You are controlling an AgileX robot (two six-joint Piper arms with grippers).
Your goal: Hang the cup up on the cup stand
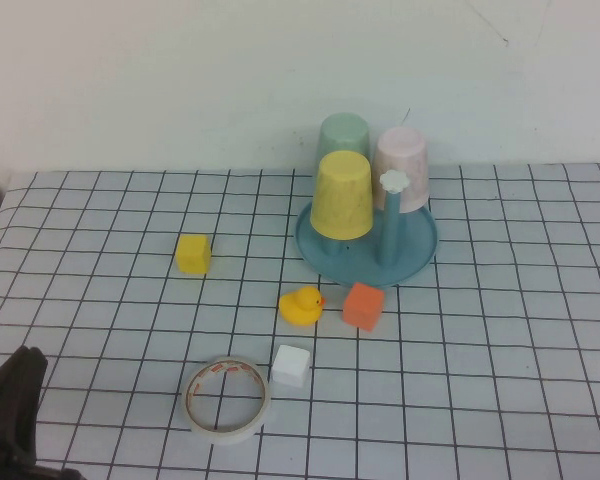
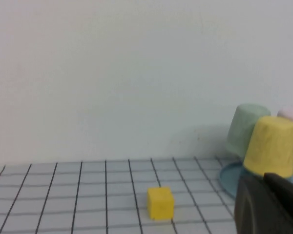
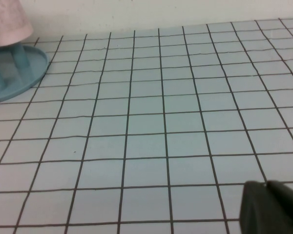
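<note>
Your left gripper (image 2: 271, 204) is raised, fingers closed and empty, the yellow cup (image 1: 342, 195) inverted on the cup stand (image 1: 417, 255) ahead. Your right gripper (image 3: 273, 209), closed too, appears only in its wrist view.

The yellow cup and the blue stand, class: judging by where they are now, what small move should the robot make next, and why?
Probably just draw the left arm back, keeping the right one parked. The yellow cup already sits upside down over a peg on the cup stand, beside the green cup and pink cup. The left gripper is raised at the near left table edge, the right gripper raised over bare grid; both jaws shut, empty.
</note>
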